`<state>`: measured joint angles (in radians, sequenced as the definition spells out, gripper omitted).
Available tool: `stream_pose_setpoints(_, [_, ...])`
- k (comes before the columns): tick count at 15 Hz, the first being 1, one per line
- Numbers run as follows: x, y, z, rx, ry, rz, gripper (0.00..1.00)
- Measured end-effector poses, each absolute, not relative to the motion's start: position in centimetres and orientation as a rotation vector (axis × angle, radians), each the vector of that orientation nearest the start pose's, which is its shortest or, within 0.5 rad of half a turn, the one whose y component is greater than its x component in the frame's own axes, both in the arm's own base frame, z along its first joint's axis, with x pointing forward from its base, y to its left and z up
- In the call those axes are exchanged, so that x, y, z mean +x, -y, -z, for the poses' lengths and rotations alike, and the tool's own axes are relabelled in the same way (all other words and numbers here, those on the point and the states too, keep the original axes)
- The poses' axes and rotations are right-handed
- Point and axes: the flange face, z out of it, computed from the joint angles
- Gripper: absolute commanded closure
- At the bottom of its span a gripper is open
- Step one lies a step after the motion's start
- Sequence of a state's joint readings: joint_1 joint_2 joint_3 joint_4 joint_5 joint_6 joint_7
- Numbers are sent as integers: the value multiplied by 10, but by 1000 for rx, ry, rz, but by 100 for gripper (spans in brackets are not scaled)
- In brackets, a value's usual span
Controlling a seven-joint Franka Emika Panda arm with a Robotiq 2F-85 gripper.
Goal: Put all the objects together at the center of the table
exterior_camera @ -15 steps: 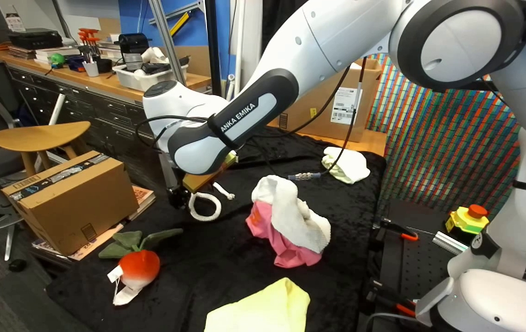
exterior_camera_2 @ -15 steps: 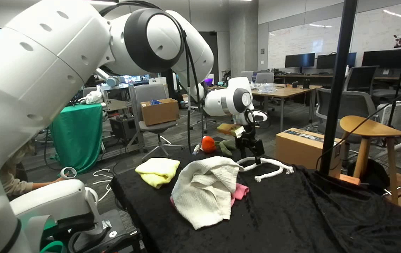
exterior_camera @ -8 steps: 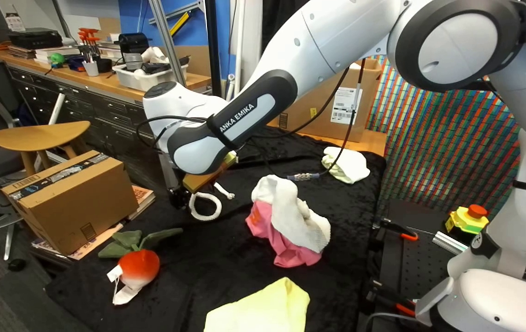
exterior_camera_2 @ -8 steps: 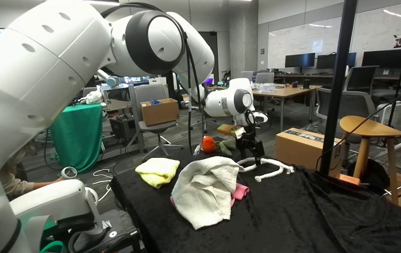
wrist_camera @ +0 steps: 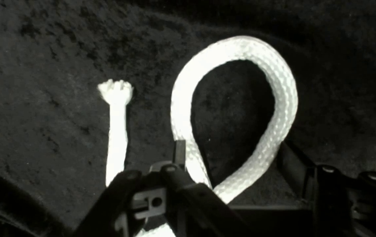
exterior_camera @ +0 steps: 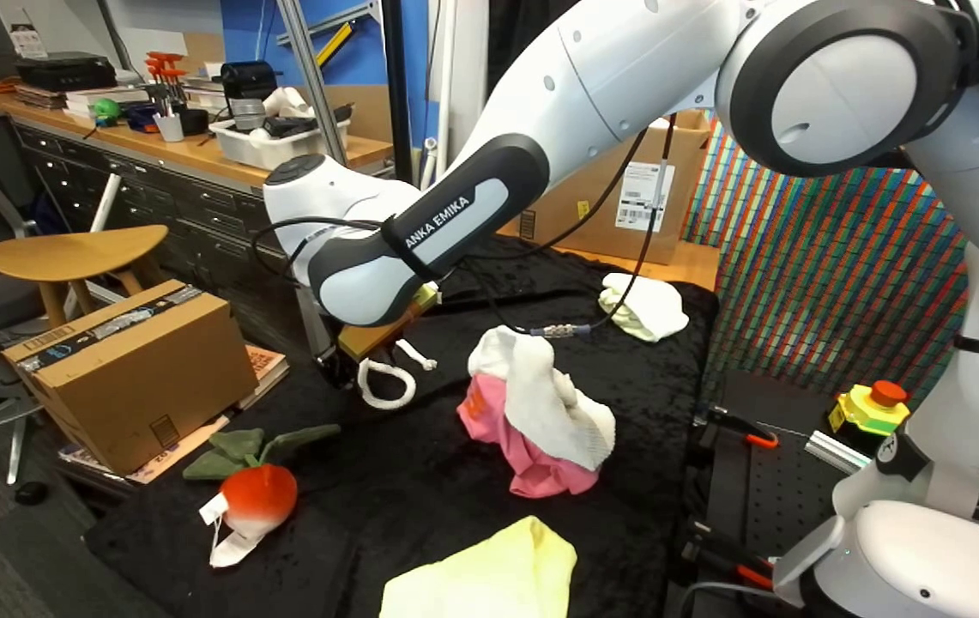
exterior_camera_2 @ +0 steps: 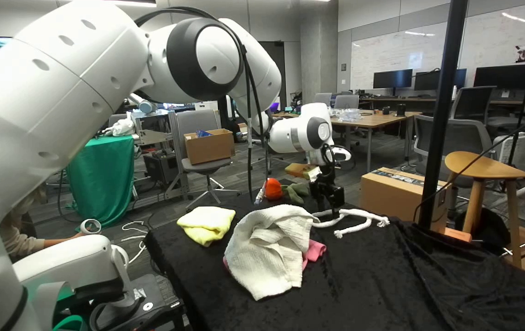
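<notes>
Shifted slightly from a second earlier, a white rope lies looped on a black-draped counter beneath the robot arm, which has also moved a little; the other objects look to be where they were. Wrist view finds the claw low over the rope, its fingers parted, with the loop's two strands running between them. One finger overlaps the edge of a strand there, though whether the two touch cannot be told. A frayed rope end lies just beside the loop, on the left of the same view. In both exterior views the rope curls on the counter under the downturned claw. Toward the middle of the counter, in an exterior view, a white cloth drapes over a pink cloth, the pair resting near the rope but apart from it. Closer to that camera lies a pale yellow cloth, cut off by the frame's lower edge, and a red-orange round toy with green leaves sits well apart, toward the side where a taped cardboard box stands. Near a larger box, toward the counter's far edge, a second white cloth lies bunched.
</notes>
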<state>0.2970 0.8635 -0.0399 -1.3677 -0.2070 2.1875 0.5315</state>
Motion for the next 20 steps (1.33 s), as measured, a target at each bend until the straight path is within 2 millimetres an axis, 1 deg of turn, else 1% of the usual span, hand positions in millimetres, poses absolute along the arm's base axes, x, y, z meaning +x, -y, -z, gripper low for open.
stream_pose_setpoints(2, [708,-185,-197,-3332,-231,58,72])
stream_pose_setpoints(3, [709,-185,-197,-3331,-232,58,75])
stream_pose_setpoints(6, [709,-184,-198,-3332,-236,54,81])
stream_pose_setpoints(7, [710,-184,-199,-3333,-237,51,78])
stream_pose_setpoints(8, [710,-183,-199,-3334,-240,47,77])
stream_pose_setpoints(9, [710,-182,-199,-3333,-243,44,79])
stream_pose_setpoints(10, [710,-181,-199,-3331,-249,38,89])
stream_pose_setpoints(11, [710,-180,-199,-3326,-256,32,90])
stream_pose_setpoints(12, [710,-178,-198,-3320,-265,22,97])
stream_pose_setpoints(13, [710,-177,-197,-3315,-276,6,100])
stream_pose_setpoints(14, [710,-175,-197,-3311,-285,-6,97])
stream_pose_setpoints(20, [712,-161,-197,-3304,-319,-50,97])
